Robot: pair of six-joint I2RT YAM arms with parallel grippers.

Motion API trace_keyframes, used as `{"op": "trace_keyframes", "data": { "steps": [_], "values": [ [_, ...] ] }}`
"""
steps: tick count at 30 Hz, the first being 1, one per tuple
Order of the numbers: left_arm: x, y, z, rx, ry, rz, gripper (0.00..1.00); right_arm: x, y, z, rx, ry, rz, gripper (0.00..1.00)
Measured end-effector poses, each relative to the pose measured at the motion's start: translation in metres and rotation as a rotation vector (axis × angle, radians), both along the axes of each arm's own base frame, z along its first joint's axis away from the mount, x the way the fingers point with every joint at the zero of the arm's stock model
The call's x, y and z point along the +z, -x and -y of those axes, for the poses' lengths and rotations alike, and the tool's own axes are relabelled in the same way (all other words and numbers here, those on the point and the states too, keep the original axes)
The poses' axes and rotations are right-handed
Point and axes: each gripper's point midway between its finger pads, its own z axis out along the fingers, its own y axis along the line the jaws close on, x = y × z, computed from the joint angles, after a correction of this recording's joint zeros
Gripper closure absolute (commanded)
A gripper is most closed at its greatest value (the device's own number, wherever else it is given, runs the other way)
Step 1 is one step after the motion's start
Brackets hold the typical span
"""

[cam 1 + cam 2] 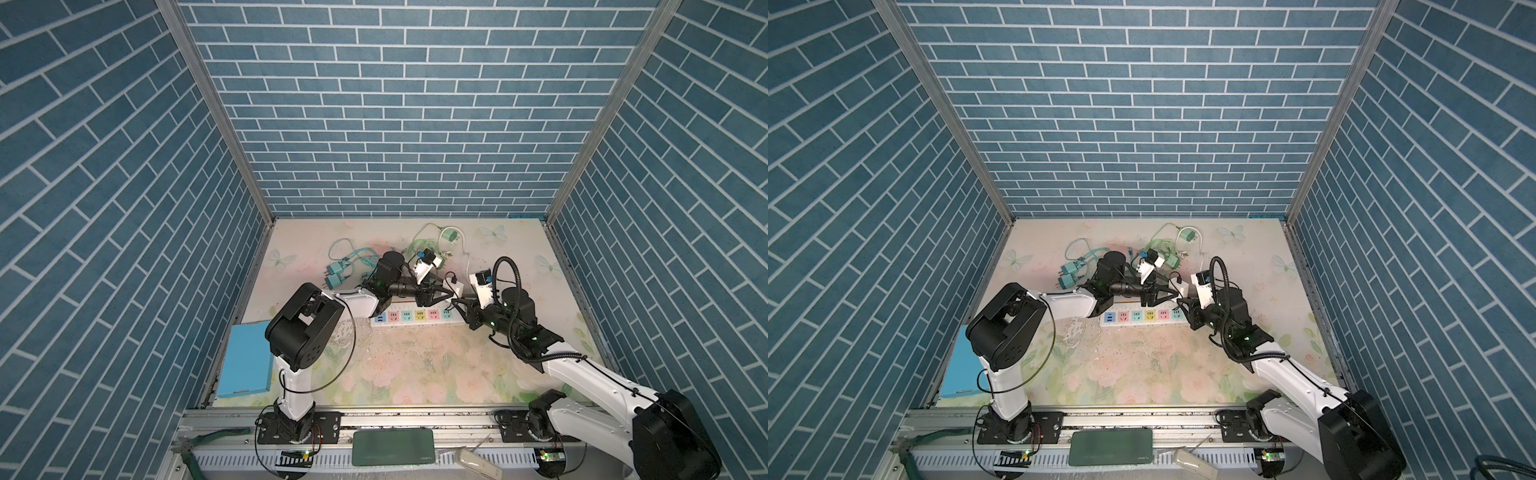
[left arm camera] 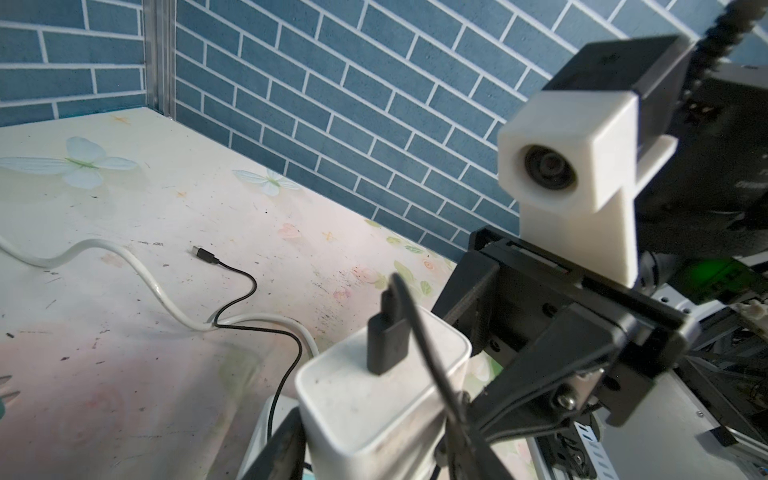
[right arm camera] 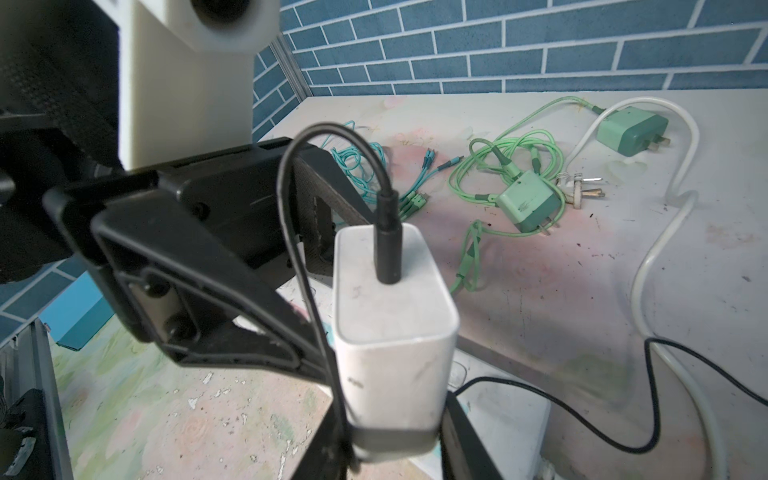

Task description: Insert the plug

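Right wrist view: our right fingers (image 3: 465, 449) clamp the white charger (image 3: 395, 332) above the power strip (image 1: 415, 323); left fingers (image 2: 282, 453) are closing on it too. Seemingly regripping; next we align it over a socket (image 1: 446, 314).

Both top views look down from high in front; both wrist views share the white plug (image 2: 357, 407) (image 3: 395, 332) close up.
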Motion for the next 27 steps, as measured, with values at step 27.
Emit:
{"op": "trace_keyframes", "data": {
  "steps": [27],
  "values": [
    [0.007,-0.008,0.0,-0.026,0.01,0.01,0.42,0.004,-0.01,-0.009,0.053,-0.011,-0.044,0.83]
  ]
}}
